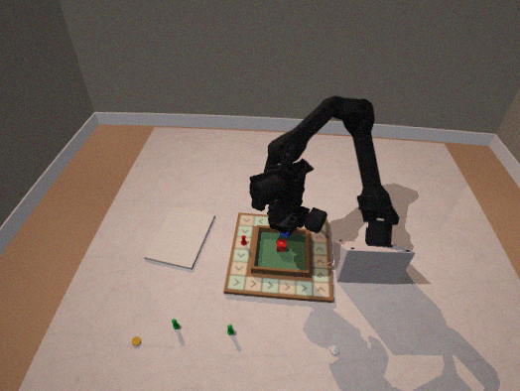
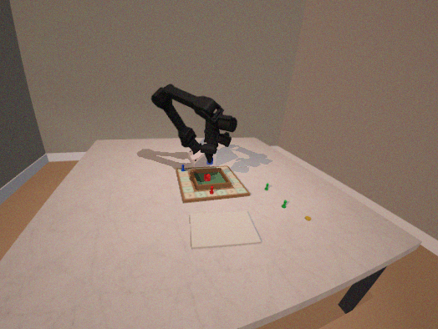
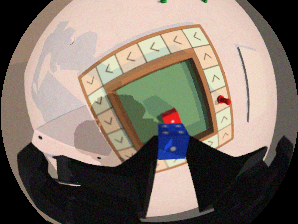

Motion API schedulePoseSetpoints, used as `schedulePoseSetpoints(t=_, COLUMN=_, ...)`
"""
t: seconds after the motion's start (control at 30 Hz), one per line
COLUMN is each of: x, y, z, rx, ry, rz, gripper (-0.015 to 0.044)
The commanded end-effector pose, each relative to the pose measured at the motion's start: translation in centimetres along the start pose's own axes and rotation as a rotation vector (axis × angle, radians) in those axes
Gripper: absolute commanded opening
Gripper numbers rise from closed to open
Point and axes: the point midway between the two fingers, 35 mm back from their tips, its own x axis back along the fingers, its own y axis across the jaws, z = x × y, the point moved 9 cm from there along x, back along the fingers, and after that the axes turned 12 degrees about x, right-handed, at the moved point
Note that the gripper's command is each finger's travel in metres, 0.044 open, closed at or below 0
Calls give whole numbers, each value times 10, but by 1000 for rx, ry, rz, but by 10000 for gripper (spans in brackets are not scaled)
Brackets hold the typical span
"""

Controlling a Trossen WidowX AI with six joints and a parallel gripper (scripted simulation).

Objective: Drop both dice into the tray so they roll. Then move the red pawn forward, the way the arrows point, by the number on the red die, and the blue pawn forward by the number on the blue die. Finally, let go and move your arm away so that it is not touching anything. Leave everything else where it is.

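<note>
The gripper [image 3: 172, 156] is clamped on the blue die [image 3: 172, 141], a cube with no long axis, held square between the fingers above the tray's [image 1: 258, 270] far edge. The red die [image 1: 282, 244] lies on the green floor just below it. The red pawn [image 1: 243, 240] stands upright on the board's [image 1: 278, 290] arrow track beside the tray, the blue pawn [image 2: 182, 168] at a corner; two green pawns [image 1: 175, 324], a yellow disc [image 1: 136, 340] and a white pad [image 1: 181, 238] sit well apart.

No words or numbers could be read; only arrow chevrons stood on the board's [image 1: 278, 287] border squares, and die pips blurred.
</note>
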Motion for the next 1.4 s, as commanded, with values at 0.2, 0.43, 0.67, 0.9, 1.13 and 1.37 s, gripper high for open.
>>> schedulePoseSetpoints(t=0.2, x=-11, y=25, z=-27, rx=336, ry=8, rz=-12, gripper=0)
schedulePoseSetpoints(t=0.43, x=-13, y=31, z=-33, rx=420, ry=10, rz=-14, gripper=0)
schedulePoseSetpoints(t=0.67, x=-21, y=27, z=-18, rx=413, ry=-158, rz=-88, gripper=0)
schedulePoseSetpoints(t=0.9, x=-32, y=23, z=0, rx=405, ry=-386, rz=-131, gripper=0)
schedulePoseSetpoints(t=1.13, x=-43, y=23, z=17, rx=398, ry=-614, rz=-110, gripper=0)
schedulePoseSetpoints(t=1.37, x=-55, y=26, z=33, rx=391, ry=-823, rz=-25, gripper=0)
